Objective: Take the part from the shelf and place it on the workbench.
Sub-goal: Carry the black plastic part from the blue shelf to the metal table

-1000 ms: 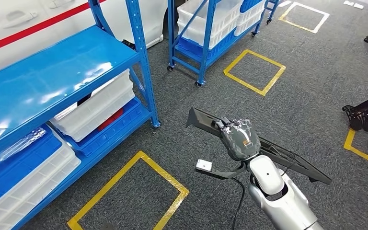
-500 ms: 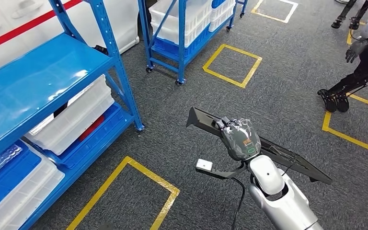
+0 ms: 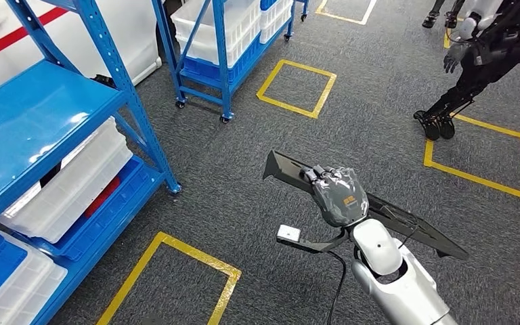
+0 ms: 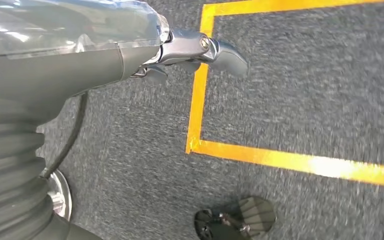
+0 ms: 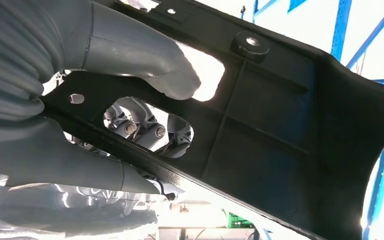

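Long black ribbed part — right hand

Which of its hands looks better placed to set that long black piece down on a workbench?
The right hand: it already grips the long black part. The left hand hangs over the floor, holding nothing.

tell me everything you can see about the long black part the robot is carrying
The long black part is a narrow, flat panel that looks like moulded plastic, with one end angled into a point. The right wrist view shows its ribbed underside, an oval cutout, small holes and a round boss. It is held roughly level above the grey carpet, running diagonally from the pointed far end back past the robot's forearm. The right hand grips it partway along, thumb on one face, fingers showing through the cutout. Nothing else touches it.
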Robot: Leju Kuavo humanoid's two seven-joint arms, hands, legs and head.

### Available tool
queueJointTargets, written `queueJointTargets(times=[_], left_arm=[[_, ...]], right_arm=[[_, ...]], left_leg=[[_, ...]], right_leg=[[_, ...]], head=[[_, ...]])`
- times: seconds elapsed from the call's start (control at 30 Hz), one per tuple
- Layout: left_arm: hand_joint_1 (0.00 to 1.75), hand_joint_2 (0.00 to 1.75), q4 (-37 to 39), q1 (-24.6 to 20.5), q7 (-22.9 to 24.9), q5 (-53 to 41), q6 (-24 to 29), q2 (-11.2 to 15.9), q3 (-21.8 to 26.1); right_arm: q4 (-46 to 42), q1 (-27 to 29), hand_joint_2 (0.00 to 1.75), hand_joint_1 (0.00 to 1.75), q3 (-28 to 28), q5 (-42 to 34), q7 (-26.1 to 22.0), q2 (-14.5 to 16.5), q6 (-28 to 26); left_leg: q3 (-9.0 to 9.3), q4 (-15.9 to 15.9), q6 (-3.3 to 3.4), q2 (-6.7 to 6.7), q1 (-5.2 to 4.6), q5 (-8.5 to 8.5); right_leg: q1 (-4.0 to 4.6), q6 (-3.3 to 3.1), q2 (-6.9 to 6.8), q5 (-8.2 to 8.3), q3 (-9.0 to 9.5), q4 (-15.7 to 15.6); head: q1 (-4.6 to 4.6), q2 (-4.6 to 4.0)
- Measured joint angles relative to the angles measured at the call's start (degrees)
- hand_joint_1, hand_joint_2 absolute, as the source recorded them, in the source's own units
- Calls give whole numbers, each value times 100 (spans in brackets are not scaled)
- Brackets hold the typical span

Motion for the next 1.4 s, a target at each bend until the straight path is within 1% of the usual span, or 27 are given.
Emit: queueJointTargets(times=[0.07,0.13,0.17,0.2,0.23,0.27,0.33,0.4,0.43,0.5,0.57,0.67,0.7,0.73,0.77,0.8,0.87,0.93,1.0,1.03,1.07,1.13,1.2,1.23,1.27,1.33,1.4], left_arm=[[0,175,0,-13,-1,1,0,-1,0],[0,175,0,-9,0,1,-1,-1,0],[0,175,0,-2,0,1,-1,-1,0],[0,175,0,4,0,1,-1,0,0],[0,175,0,6,0,1,-1,1,0],[0,175,0,6,0,1,-1,1,0],[0,175,0,-1,-1,1,-1,-1,0],[0,175,0,-2,-60,45,62,-1,1],[0,175,0,3,-133,98,140,-1,4],[0,175,0,20,-326,218,346,-2,12],[0,175,0,31,-491,283,518,-2,19],[0,175,0,62,-664,362,632,-1,46],[0,175,0,76,-699,390,642,-1,64],[0,175,0,87,-721,412,646,-1,83],[0,175,0,92,-737,432,645,-1,98],[0,175,0,92,-747,455,638,-1,110],[0,175,0,91,-760,491,610,3,138],[0,175,0,94,-768,516,586,7,168],[0,175,0,91,-772,532,572,8,190],[0,175,0,85,-772,538,560,7,198],[0,175,0,79,-772,541,540,7,205],[0,175,0,86,-772,550,471,5,226],[0,175,0,115,-770,561,393,6,249],[0,175,0,128,-766,563,365,6,256],[0,175,0,136,-758,560,343,6,259],[0,175,0,141,-728,529,295,5,262],[0,175,0,143,-697,497,242,6,262]], right_arm=[[-3,-8,175,175,-2,-1,0,-1,-1],[-4,-14,175,175,-3,-1,-1,-2,-1],[-2,-9,175,175,-3,-1,-1,-2,0],[1,1,175,175,-3,-1,-1,-2,1],[4,9,175,175,-3,-1,0,-2,1],[6,12,175,175,-4,-1,0,-2,1],[7,7,175,175,-4,-1,0,-2,0],[7,-1,175,175,-8,-50,4,-3,-15],[8,-3,175,175,-19,-114,8,-4,-34],[18,-8,175,175,-67,-273,5,-11,-103],[38,-28,175,175,-122,-368,-13,-15,-181],[87,-48,175,175,-149,-405,-55,-17,-240],[110,-48,175,175,-150,-408,-69,-17,-247],[134,-49,175,175,-151,-410,-79,-17,-250],[161,-55,175,175,-150,-411,-88,-16,-254],[185,-68,175,175,-150,-413,-100,-13,-256],[236,-120,175,175,-148,-417,-118,-5,-261],[290,-180,175,175,-146,-423,-128,-2,-273],[336,-207,175,175,-148,-432,-132,-2,-286],[354,-213,175,175,-148,-438,-139,-3,-291],[371,-232,175,175,-149,-443,-146,-3,-296],[413,-306,175,175,-142,-451,-161,5,-301],[467,-365,175,175,-129,-450,-167,26,-297],[497,-374,175,175,-122,-439,-168,42,-295],[524,-378,175,175,-116,-426,-168,61,-292],[563,-396,175,175,-104,-400,-163,101,-290],[578,-426,175,175,-96,-395,-156,129,-291]], left_leg=[[38,-68,66,77,15,36],[51,-86,97,148,11,39],[49,-85,100,182,8,35],[50,-84,99,215,6,29],[53,-83,93,245,6,24],[63,-81,82,268,6,16],[93,-74,47,313,-4,-9],[104,-63,-3,352,-27,-36],[105,-61,-32,381,-34,-46],[111,-53,-101,420,-24,-79],[25,176,-151,349,-11,-251],[-497,1289,-175,202,0,-780],[-658,1591,-178,191,0,-855],[-731,1691,-175,186,0,-816],[-684,1535,-165,176,0,-657],[-540,1175,-148,139,0,-424],[-200,389,-111,-82,11,-76],[-63,76,-84,-227,12,-5],[-47,37,-37,-143,9,14],[-25,0,0,-86,11,33],[-4,-41,36,-26,16,54],[22,-86,79,103,4,72],[19,-81,88,234,-14,62],[19,-79,86,300,-18,54],[23,-76,80,362,-19,45],[44,-70,55,477,-23,20],[67,-66,12,564,-48,-5]], right_leg=[[8,46,-201,-172,-118,259],[-7,81,-420,-539,-470,980],[-22,102,-454,-690,-666,1371],[-39,117,-468,-747,-791,1616],[-53,128,-477,-691,-801,1636],[-63,131,-491,-538,-684,1415],[-56,106,-609,-174,-229,561],[-15,49,-705,-28,46,17],[11,19,-713,-45,57,-34],[14,-41,-606,-27,49,-50],[-8,-114,-517,-8,69,-85],[-2,-174,-374,-10,82,-91],[7,-179,-312,-13,83,-86],[13,-181,-245,-16,85,-78],[17,-181,-175,-20,89,-67],[17,-175,-107,-28,94,-53],[16,-144,17,-49,80,-9],[-5,-78,123,-49,38,17],[-27,-1,208,-31,13,5],[-20,28,138,-48,1,29],[-9,48,-1,-121,-52,139],[2,77,-354,-428,-336,718],[-20,104,-477,-704,-706,1437],[-30,112,-492,-706,-785,1583],[-36,115,-510,-596,-736,1484],[-31,98,-650,-237,-332,711],[9,39,-850,-46,6,71]], head=[[0,0],[0,0],[0,0],[0,0],[0,0],[0,0],[0,0],[0,0],[0,0],[0,0],[0,0],[0,0],[0,0],[0,0],[0,0],[0,0],[0,0],[-1,0],[-1,0],[0,0],[1,0],[1,0],[1,0],[1,0],[1,0],[1,0],[0,0]])
